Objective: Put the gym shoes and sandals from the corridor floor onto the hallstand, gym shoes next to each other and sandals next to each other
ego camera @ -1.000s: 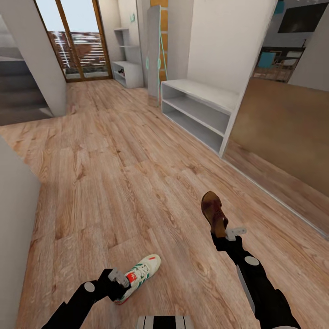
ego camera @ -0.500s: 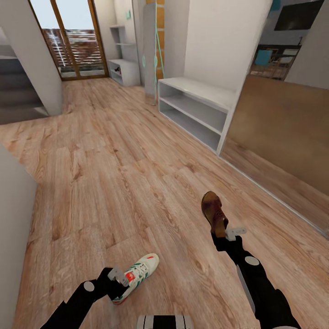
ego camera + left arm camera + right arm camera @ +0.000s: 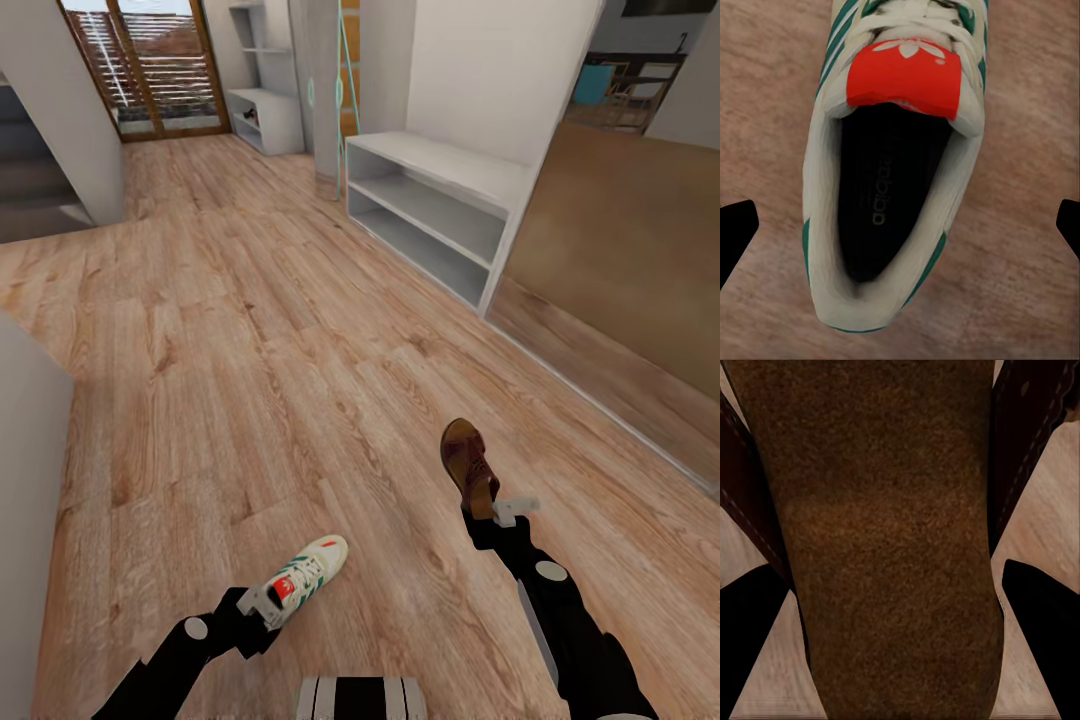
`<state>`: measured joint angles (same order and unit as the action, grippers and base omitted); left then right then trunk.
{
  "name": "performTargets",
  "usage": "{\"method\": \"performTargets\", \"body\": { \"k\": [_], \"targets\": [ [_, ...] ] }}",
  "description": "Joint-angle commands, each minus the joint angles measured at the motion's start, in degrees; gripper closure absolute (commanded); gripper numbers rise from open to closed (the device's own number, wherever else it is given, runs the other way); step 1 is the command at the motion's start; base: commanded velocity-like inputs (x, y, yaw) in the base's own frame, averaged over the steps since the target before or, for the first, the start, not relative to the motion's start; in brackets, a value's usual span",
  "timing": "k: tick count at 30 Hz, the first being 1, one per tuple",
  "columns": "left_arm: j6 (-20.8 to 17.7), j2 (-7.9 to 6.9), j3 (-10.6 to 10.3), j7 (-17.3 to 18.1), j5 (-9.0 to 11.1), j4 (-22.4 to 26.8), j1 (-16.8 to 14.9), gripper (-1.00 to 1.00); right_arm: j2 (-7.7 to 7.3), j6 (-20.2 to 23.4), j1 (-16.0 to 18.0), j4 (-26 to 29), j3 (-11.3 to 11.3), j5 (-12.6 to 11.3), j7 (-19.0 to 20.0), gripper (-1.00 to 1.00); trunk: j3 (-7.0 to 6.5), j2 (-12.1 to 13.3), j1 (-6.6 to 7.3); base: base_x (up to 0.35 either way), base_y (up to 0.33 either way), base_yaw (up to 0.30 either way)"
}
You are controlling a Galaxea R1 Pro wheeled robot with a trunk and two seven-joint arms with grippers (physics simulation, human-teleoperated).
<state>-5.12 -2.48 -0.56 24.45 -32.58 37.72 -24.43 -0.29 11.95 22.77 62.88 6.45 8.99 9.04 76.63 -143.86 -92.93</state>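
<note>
My left jaws (image 3: 268, 600), low in the frame left of centre, are open around the heel of a gym shoe (image 3: 305, 580), its toe pointing up and right over the corridor floor (image 3: 250, 380). Looking along these jaws, the gym shoe's dark opening and red tongue label sit between my two black fingertips (image 3: 736, 229), which stand well out to either side, so they do not bite yet.

To the right, my right jaws (image 3: 497, 512) grasp a sandal (image 3: 468, 465) by its heel end, toe pointing up the frame; close up, its brown insole runs between the dark fingers (image 3: 1039, 619). I judge one shoe per arm lets me carry both in a single trip.

Farther on, right of centre, stands a plain grey two-shelf bench (image 3: 440, 215). At the top of the frame, beside the glass doors (image 3: 150, 70), is the hallstand (image 3: 262, 112) with stepped shelves, where I judge both belong.
</note>
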Motion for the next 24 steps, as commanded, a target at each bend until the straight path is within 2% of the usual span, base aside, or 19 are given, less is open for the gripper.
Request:
{"method": "performTargets", "body": {
  "k": [1,7,11,12,14,22,24],
  "targets": [
    [-0.33,-0.05,-0.04,0.25,-0.16,0.18,0.0,-1.0,0.03,0.27,0.01,0.12,0.14,0.56,0.45,1.0,0.36,-0.03,-0.01,0.0,0.0,0.0],
    [-0.33,-0.56,0.1,0.08,-0.2,0.52,-0.14,-1.0,0.03,0.27,0.0,0.22,0.15,0.57,0.45,1.0,0.7,-0.03,-0.01,0.0,0.0,0.0],
    [-0.33,-0.65,0.12,-1.38,-0.2,0.61,-0.17,-1.0,0.03,0.27,0.0,0.66,0.14,0.57,0.45,1.0,0.74,-0.03,-0.01,0.0,0.0,0.0],
    [-0.33,-0.58,0.1,-3.21,-0.21,0.66,-0.17,-1.0,0.03,0.27,0.01,0.81,0.14,0.58,0.45,1.0,0.74,-0.03,-0.01,0.0,0.0,0.0],
    [-0.33,-0.47,0.06,-3.91,-0.21,0.67,-0.17,-1.0,0.03,0.27,0.02,0.85,0.14,0.58,0.45,1.0,0.75,-0.03,-0.01,0.0,0.0,0.0],
    [-0.4,-0.15,-2.03,-5.15,-0.21,0.63,-0.18,-1.0,0.03,0.27,0.0,0.91,0.2,0.59,0.45,1.0,0.79,-0.03,-0.01,0.0,0.0,0.0],
    [-0.41,-0.11,-2.22,-5.19,-0.21,0.62,-0.18,-1.0,0.03,0.29,0.01,0.92,0.21,0.59,0.45,1.0,1.31,-0.06,-0.06,0.0,0.0,0.0]
  ]
}}
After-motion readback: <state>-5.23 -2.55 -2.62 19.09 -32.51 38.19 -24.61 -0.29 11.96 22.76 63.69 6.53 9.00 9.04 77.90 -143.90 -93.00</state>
